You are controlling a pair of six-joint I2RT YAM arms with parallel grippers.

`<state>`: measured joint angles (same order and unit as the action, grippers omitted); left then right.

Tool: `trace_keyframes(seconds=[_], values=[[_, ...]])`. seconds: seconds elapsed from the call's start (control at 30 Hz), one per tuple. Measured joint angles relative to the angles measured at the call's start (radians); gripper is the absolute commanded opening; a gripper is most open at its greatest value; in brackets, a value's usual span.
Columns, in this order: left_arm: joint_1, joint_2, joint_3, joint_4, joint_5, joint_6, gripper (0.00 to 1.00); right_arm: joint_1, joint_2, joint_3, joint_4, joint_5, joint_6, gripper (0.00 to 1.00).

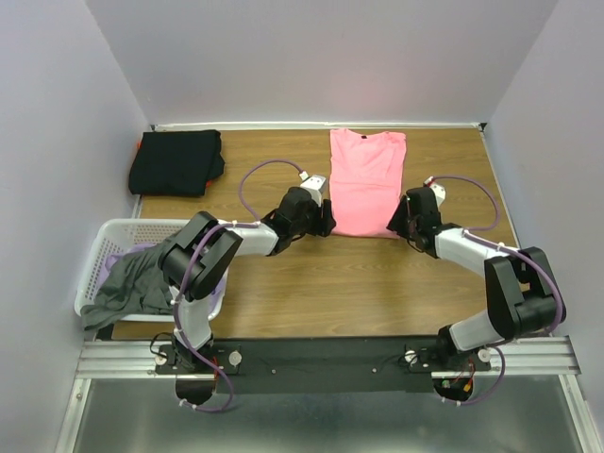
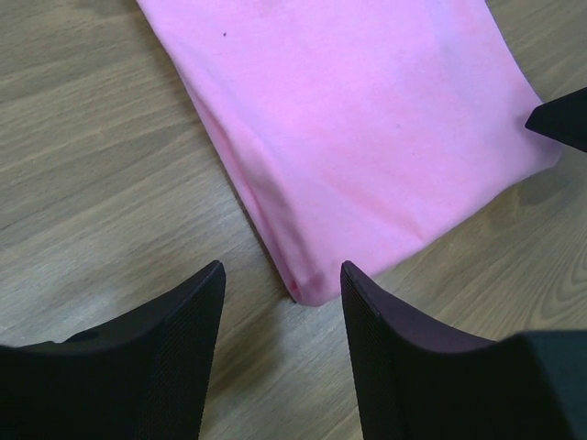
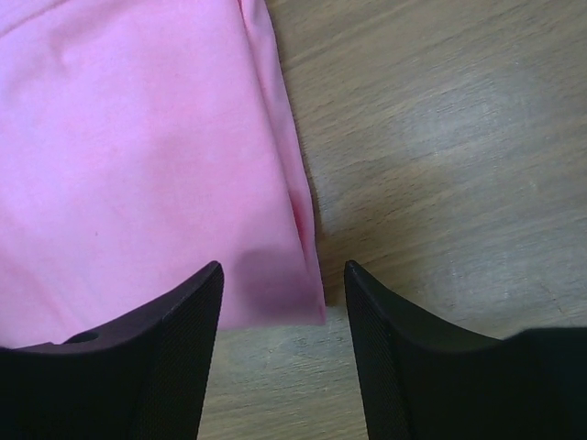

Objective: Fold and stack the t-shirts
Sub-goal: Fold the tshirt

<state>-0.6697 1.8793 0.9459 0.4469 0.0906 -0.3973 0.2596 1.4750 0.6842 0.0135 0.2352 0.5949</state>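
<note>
A bright pink t-shirt [image 1: 365,179] lies flat on the wooden table, folded lengthwise into a narrow strip, neck at the far end. My left gripper [image 1: 324,222] is open at the strip's near left corner; in the left wrist view that corner [image 2: 312,284] lies just ahead of the gripper [image 2: 282,280], between the fingers. My right gripper [image 1: 398,225] is open at the near right corner [image 3: 303,302], which lies between its fingers [image 3: 206,302]. A black t-shirt [image 1: 176,161] lies folded at the far left. A grey t-shirt [image 1: 135,285] hangs over the basket, with lavender cloth [image 1: 114,257] under it.
A white lattice laundry basket [image 1: 109,241] stands at the table's left near edge. Pale walls close in the table on three sides. The right gripper's tip shows at the right edge of the left wrist view [image 2: 561,121].
</note>
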Motion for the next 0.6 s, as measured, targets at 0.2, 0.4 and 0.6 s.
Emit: trace_keyframes(seconds=[0.2,0.4,0.6], values=[[-0.002,0.001,0.0,0.0,-0.002,0.0,0.57,0.0,0.019,-0.011,0.022,-0.013,0.007,0.56],[-0.007,0.004,0.0,-0.008,-0.008,-0.003,0.49,0.0,0.019,-0.038,0.024,-0.015,0.015,0.52],[-0.013,0.011,0.0,-0.012,-0.011,-0.006,0.46,0.0,0.021,-0.04,0.024,-0.022,0.018,0.49]])
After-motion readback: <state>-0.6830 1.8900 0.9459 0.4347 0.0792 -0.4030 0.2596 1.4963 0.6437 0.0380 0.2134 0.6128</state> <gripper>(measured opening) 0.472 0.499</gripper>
